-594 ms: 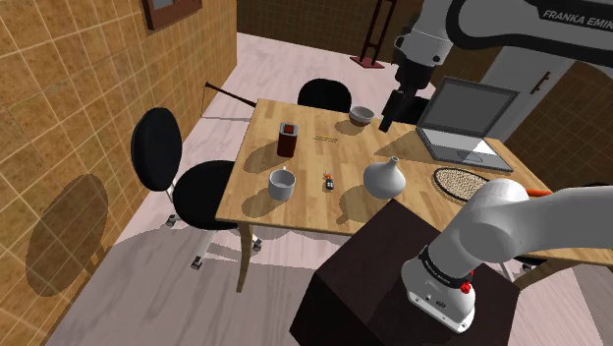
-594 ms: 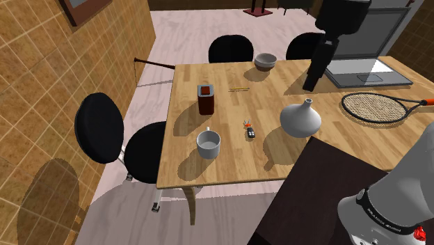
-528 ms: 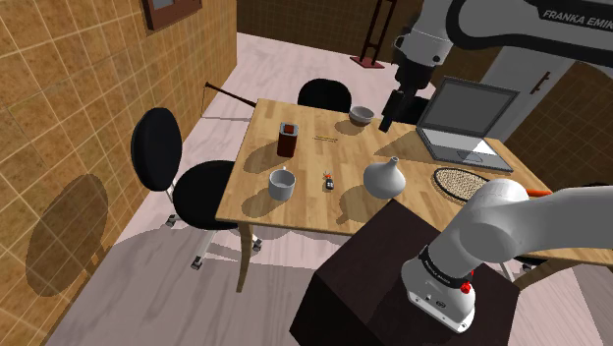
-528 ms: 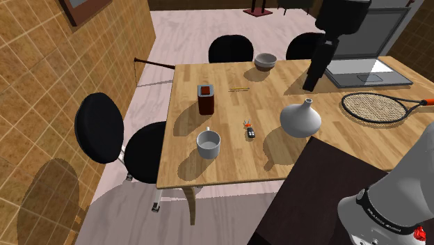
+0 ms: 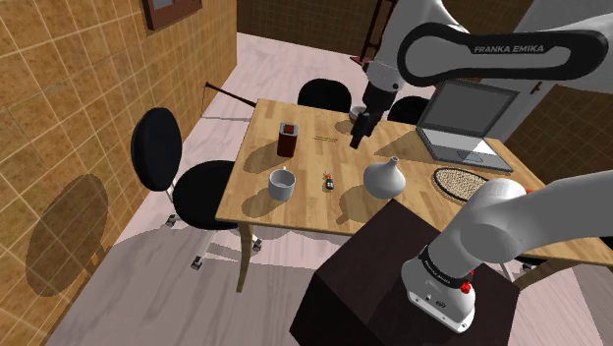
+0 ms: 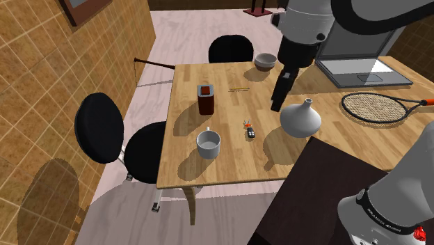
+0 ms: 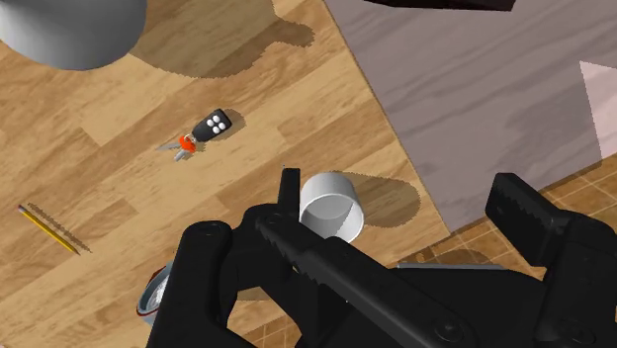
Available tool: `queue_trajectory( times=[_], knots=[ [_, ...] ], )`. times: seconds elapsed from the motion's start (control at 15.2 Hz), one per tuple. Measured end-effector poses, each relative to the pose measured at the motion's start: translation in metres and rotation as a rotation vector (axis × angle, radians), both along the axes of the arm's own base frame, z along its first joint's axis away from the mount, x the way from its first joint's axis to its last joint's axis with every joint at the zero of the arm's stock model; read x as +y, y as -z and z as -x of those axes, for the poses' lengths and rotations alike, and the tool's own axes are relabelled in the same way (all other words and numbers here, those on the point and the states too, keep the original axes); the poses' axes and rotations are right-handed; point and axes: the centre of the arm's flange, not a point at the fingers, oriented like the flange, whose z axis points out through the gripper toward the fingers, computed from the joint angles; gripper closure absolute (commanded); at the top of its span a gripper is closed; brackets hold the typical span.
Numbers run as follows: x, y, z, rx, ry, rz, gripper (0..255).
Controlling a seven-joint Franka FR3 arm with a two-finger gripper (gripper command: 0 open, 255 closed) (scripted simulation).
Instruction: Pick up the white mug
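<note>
Pincer (image 6: 277, 104): mine, spread, empty, high over table (image 6: 229, 174). White mug (image 6: 209, 144): well apart, near-left. Hazard: if I swept across low, I could clip grey vase (image 6: 300, 118) or keys (image 6: 249, 130).

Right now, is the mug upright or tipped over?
Upright. The mug stands on its base on the table, open mouth facing up; its round rim shows whole in the shoulder and second exterior views.
</note>
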Motion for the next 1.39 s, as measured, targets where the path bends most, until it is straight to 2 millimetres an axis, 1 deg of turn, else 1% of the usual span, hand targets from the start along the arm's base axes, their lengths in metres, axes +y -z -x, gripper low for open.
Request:
queue_trajectory(
  times=[0.07, 0.13, 0.2, 0.26, 0.46, 0.66, 0.79, 0.86, 1.12, 1.39],
  knots=[
    [0.003, 0.009, -0.01, -0.002, -0.005, 0.002, 0],
    [0.007, 0.018, -0.013, -0.004, -0.009, 0.005, 0],
    [0.011, 0.027, -0.023, -0.006, -0.014, 0.007, 0],
    [0.013, 0.038, -0.03, -0.007, -0.018, 0.01, 0],
    [0.028, 0.071, -0.054, -0.012, -0.032, 0.017, 0],
    [0.037, 0.105, -0.075, -0.017, -0.045, 0.025, 0],
    [0.045, 0.122, -0.086, -0.021, -0.054, 0.03, 0],
    [0.048, 0.133, -0.097, -0.023, -0.059, 0.033, 0],
    [0.066, 0.176, -0.124, -0.03, -0.077, 0.042, 0],
    [0.082, 0.218, -0.156, -0.037, -0.095, 0.051, 0]
  ],
)
